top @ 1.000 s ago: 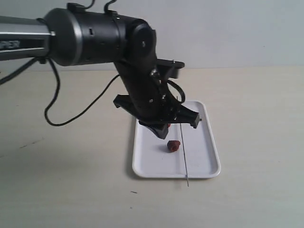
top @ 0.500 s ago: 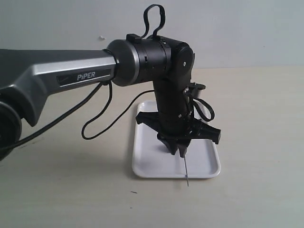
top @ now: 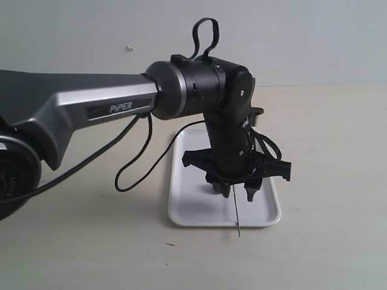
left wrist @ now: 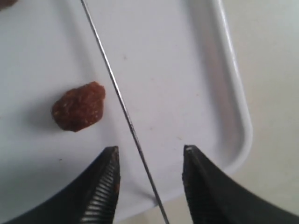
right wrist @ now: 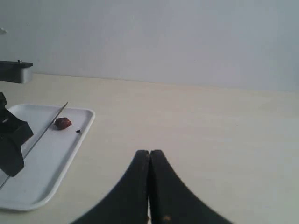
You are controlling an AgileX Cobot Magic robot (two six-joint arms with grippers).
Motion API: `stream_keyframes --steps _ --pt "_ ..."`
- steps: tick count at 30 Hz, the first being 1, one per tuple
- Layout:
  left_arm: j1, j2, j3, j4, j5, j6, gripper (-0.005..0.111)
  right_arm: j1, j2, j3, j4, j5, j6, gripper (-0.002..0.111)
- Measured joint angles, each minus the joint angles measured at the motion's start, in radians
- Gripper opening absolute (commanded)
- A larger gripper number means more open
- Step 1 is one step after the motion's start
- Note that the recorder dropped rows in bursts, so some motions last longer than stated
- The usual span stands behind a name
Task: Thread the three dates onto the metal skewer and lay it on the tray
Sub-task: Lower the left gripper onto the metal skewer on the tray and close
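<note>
Left wrist view: left hand [left wrist: 149,154] open astride the metal skewer [left wrist: 122,105] on the tray [left wrist: 244,122]; next, I'd guess, pinch it squarely.

Found a pale beige matte surface [top: 91,241] carrying a flat white rectangular tray [top: 187,205], a tiny dark speck [top: 171,244] nearby.

Left claw [left wrist: 150,179] pointing down, jaws apart; right claw [right wrist: 149,186] closed.
</note>
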Motion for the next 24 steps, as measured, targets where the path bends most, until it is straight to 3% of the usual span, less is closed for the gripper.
stream_keyframes --steps 24 --pt "-0.011 0.06 -0.008 0.0 -0.008 -0.072 0.044 0.0 0.0 0.0 0.0 0.0 0.0 0.0"
